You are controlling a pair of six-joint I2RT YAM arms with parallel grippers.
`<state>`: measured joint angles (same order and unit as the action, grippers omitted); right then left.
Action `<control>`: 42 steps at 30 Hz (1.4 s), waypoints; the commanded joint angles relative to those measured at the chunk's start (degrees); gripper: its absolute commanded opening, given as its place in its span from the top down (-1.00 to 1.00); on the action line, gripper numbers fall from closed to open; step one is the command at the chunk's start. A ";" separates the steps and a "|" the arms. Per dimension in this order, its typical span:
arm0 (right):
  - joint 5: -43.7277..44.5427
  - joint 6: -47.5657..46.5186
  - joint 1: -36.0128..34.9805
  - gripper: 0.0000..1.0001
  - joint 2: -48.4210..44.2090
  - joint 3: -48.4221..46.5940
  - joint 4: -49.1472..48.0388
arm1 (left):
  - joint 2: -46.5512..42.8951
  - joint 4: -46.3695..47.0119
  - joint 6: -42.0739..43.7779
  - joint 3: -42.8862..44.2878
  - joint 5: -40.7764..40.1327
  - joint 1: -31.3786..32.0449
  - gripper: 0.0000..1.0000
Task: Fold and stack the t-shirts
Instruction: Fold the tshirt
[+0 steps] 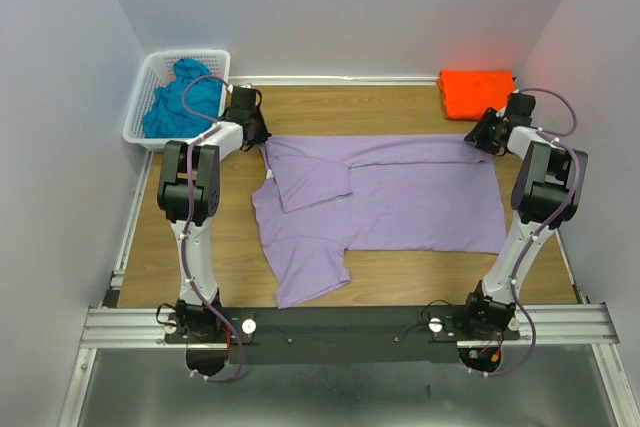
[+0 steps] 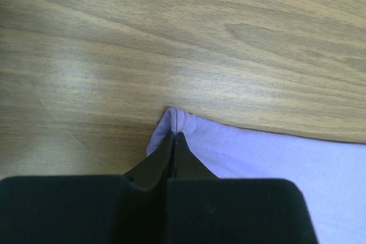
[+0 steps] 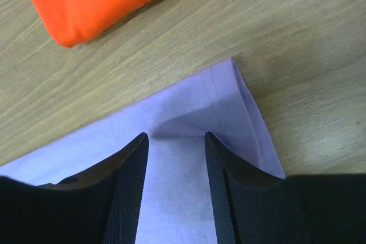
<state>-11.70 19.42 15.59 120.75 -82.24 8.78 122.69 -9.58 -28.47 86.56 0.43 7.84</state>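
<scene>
From above, the lavender t-shirt lies spread on the table, its long axis running left to right between the two arms, with one sleeve folded in and the other trailing toward the near edge. The left gripper sits at the shirt's far-left corner and the right gripper at its far-right corner, so each arm is nearest its own end of the far edge. A folded orange t-shirt rests in the far-right corner of the table, and a teal t-shirt is bunched in the white lattice basket at far left. The left wrist view shows that gripper's jaws pressed together on a pinch of the lavender corner, with the cloth running off to the right. In the right wrist view, the fingers stand moderately apart, straddling the hemmed corner without clamping it. The cloth passes between them and the corner's tip lies just ahead. Judging by this, the right jaws need to close before any lift or fold of the far edge.
</scene>
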 commanded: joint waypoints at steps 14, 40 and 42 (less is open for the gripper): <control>10.29 1.84 1.01 -0.01 -13.16 6.38 2.91 | -8.87 -0.61 -0.09 -0.60 -0.78 0.60 -0.35; -4.29 9.77 7.78 0.26 -7.46 11.22 0.54 | -32.96 2.02 1.66 -29.17 1.07 6.22 -0.35; -5.52 9.24 7.87 0.26 -6.93 11.13 0.28 | -32.96 2.11 1.66 -29.43 1.07 6.58 -0.35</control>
<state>-14.31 29.08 23.33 112.22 -70.63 10.28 91.48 -9.04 -27.20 57.93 0.71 13.80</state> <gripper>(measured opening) 0.370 0.675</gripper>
